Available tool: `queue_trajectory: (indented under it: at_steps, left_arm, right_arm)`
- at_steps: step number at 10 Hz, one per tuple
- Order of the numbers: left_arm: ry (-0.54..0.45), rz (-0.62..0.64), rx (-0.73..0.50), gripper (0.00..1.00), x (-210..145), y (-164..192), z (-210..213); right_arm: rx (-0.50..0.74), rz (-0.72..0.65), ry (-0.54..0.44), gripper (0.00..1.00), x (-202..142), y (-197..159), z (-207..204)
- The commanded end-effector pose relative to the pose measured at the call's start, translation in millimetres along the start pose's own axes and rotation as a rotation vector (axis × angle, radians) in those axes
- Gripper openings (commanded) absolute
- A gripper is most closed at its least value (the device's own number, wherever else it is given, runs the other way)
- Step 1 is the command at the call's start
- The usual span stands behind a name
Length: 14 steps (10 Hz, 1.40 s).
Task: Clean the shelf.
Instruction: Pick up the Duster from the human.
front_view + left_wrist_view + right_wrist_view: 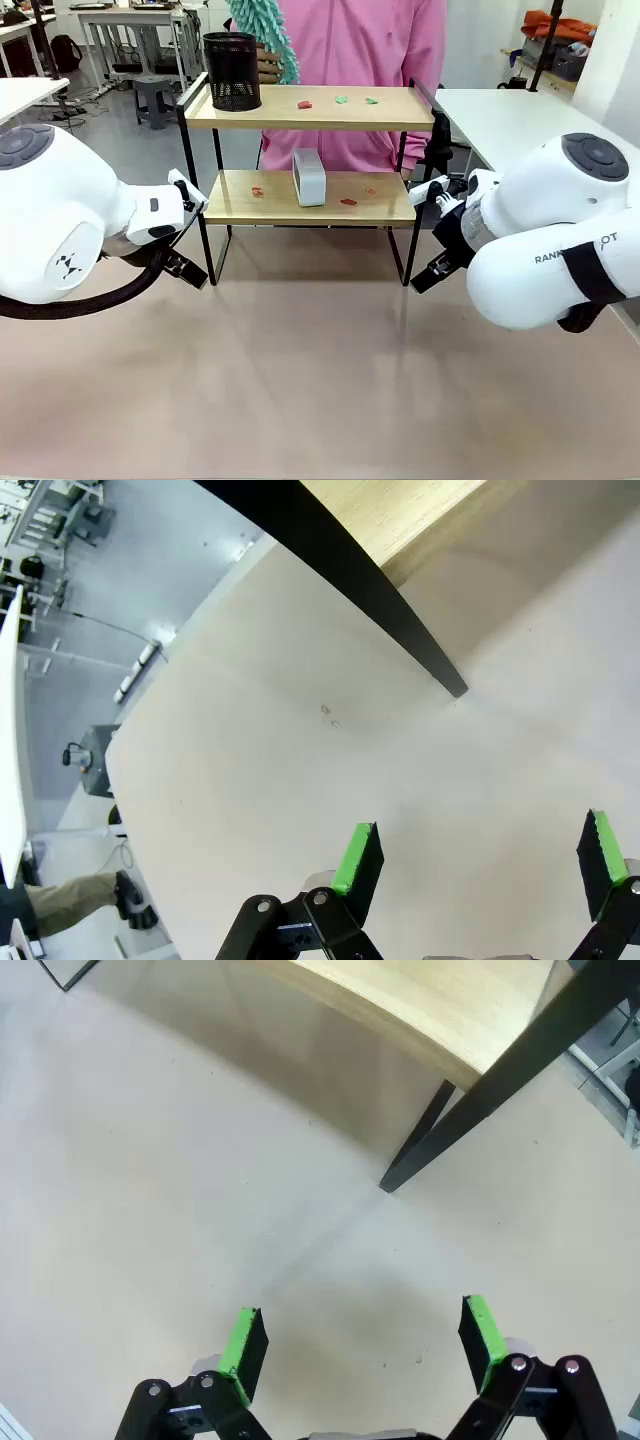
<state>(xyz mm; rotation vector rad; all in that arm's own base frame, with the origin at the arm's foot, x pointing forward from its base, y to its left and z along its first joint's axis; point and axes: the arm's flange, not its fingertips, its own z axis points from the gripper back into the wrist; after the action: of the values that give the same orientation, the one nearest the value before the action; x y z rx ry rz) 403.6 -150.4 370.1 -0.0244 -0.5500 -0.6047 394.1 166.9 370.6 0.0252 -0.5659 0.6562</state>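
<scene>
left gripper (pixel 480 852) and right gripper (pixel 365 1338) both gape empty; i'd first lift the mesh cup (pixel 232 70) at the shelf's (pixel 310 107) ten o'clock, then clear the scraps (pixel 305 102).

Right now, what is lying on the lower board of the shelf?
The lower board of the shelf holds an upright white box near the middle and small reddish scraps on both sides. The board right behind the box is covered.

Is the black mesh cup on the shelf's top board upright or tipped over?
Upright: the black mesh cup stands on its base at the left end of the shelf's top board, open rim up.
</scene>
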Motion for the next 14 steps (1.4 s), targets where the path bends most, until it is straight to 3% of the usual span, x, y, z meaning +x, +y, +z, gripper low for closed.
queue_trajectory:
  at_steps: [1, 12, 13, 14]
  left_arm:
    - [0.000, 0.000, 0.000, 1.00, 0, 0, 0]
    - [0.000, 0.000, 0.000, 1.00, 0, 0, 0]
    - [0.000, 0.001, 0.000, 1.00, 0, 0, 0]
    - [0.016, -0.059, -0.239, 1.00, -8, 10, 37]
  right_arm:
    - [0.000, 0.000, 0.000, 1.00, 0, 0, 0]
    - [0.000, 0.001, 0.000, 1.00, 0, 0, 0]
    - [0.121, 0.008, 0.100, 1.00, 1, -11, 30]
    - [0.354, -0.183, 0.147, 1.00, -10, -48, 84]
